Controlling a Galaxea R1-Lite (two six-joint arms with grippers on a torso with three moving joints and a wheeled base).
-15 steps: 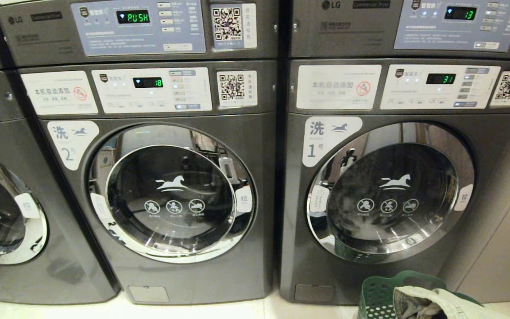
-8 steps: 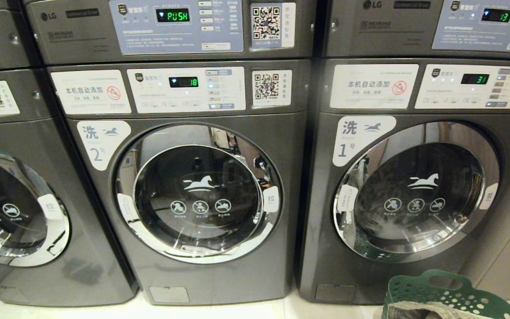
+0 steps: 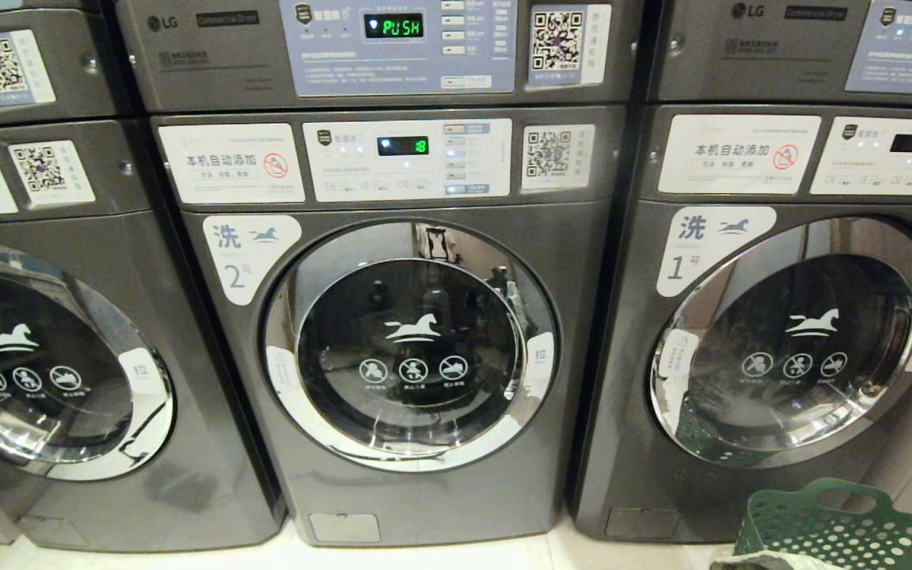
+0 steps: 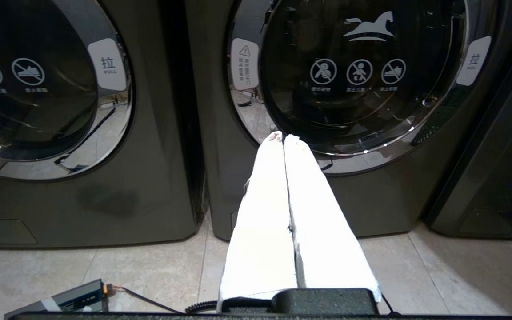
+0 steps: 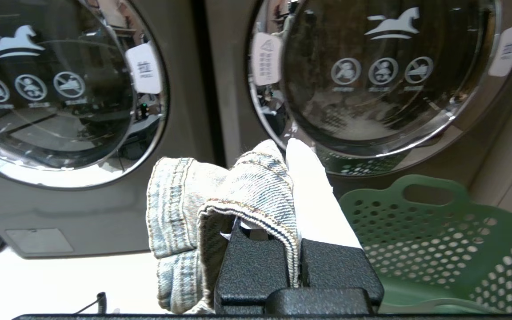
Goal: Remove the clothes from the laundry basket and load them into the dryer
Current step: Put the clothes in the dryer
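With the right gripper (image 5: 285,149) pinching the faded grey-blue denim garment (image 5: 220,195) beside the green perforated plastic basket (image 5: 438,240), and the left gripper (image 4: 282,138) pressed together empty, carry the denim high toward the dark grey PUSH-display dryer (image 3: 393,47) above.

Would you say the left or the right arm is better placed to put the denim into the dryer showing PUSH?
Right. The right gripper is shut on the denim garment, beside the green laundry basket. The left gripper is shut and empty. The dryer sits above washer 2, needing an upward reach.
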